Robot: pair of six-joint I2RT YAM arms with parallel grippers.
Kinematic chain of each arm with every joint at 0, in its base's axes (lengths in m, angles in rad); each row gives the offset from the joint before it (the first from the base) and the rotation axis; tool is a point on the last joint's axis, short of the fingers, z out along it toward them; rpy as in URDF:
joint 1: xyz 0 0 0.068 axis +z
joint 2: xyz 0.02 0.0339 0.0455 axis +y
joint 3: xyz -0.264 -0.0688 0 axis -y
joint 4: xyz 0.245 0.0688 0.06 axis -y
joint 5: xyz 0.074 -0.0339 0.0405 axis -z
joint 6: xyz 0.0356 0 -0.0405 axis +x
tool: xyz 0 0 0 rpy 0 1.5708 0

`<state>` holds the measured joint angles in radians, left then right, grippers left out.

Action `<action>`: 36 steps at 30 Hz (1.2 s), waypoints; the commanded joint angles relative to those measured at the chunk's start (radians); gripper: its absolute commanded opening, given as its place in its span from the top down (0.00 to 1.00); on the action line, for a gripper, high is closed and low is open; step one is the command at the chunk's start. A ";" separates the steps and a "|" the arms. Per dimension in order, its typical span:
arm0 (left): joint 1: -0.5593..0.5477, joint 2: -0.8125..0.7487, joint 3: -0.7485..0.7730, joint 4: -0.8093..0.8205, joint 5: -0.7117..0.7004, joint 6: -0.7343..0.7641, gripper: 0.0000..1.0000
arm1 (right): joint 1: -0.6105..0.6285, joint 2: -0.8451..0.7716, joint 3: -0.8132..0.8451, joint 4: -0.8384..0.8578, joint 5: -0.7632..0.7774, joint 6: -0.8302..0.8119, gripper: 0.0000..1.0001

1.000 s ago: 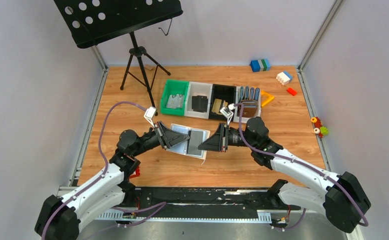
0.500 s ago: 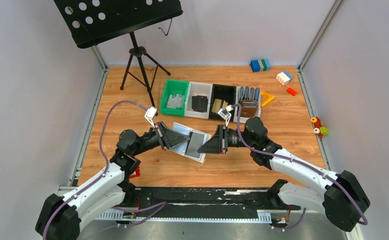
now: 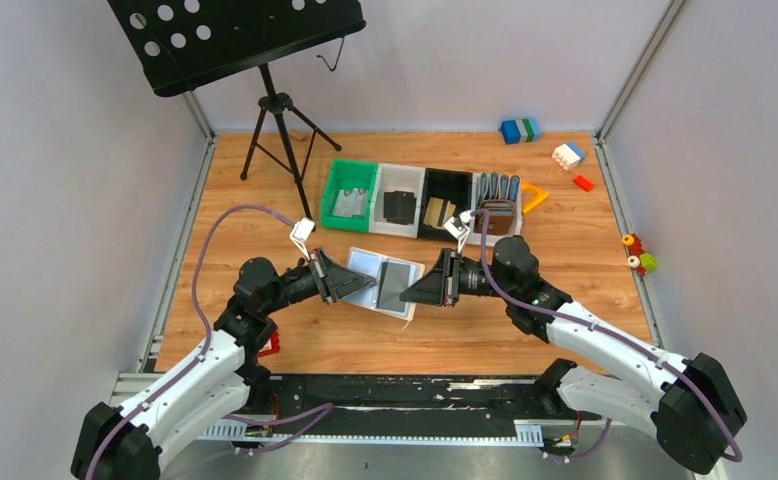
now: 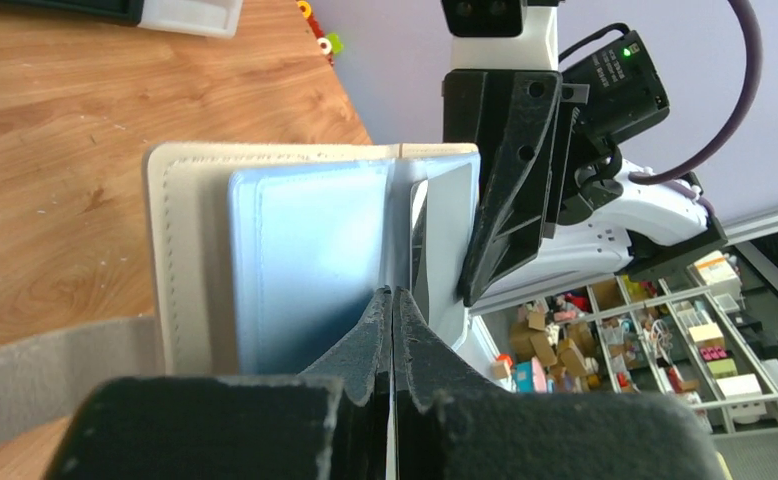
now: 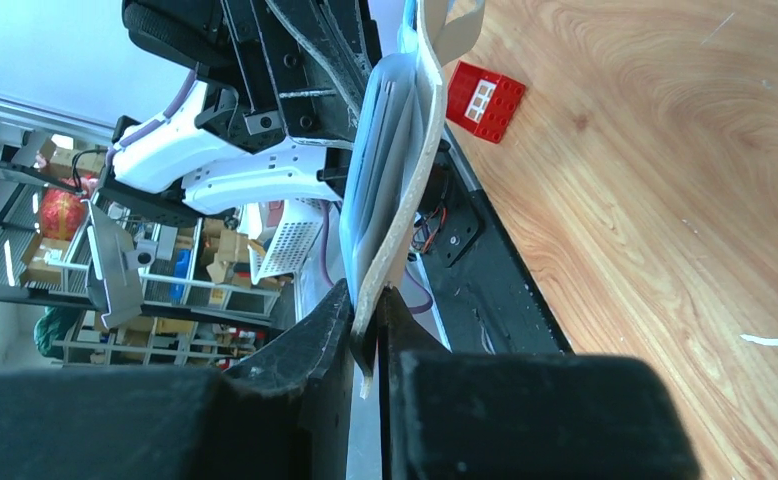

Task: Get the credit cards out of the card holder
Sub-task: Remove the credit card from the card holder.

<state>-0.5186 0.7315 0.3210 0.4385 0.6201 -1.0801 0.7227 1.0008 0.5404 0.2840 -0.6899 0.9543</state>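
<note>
card holder [image 3: 370, 264] open, right pincer [image 5: 365, 312] clamping edge

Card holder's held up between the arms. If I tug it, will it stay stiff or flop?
Probably floppy: the card holder bows in a curve above the right gripper, whose jaws pinch its edge. It is spread open, so it will likely hinge at the fold. It looks thin and light, so an edge pinch may slip.

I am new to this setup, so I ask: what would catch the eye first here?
The open card holder, held over the middle of the table: the left gripper's tips are at its inner face and the right gripper pinches one edge of it. Then the black music stand at the far left corner.
</note>
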 commanded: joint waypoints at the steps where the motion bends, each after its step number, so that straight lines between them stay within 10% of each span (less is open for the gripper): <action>1: 0.018 -0.012 0.018 -0.018 0.009 0.029 1.00 | -0.010 -0.033 0.009 0.058 0.012 -0.004 0.97; 17: 0.017 0.109 0.006 0.305 0.155 -0.136 0.71 | 0.024 0.096 0.020 0.238 -0.111 0.058 1.00; 31: 0.011 0.077 0.045 0.050 0.180 0.036 1.00 | 0.029 0.090 0.053 0.169 -0.073 0.013 0.81; 36: 0.011 0.064 0.049 0.007 0.166 0.047 1.00 | 0.028 0.075 0.054 0.128 -0.040 -0.001 0.94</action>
<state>-0.4957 0.8085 0.3256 0.5007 0.7551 -1.0828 0.7498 1.1011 0.5442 0.3946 -0.7918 0.9825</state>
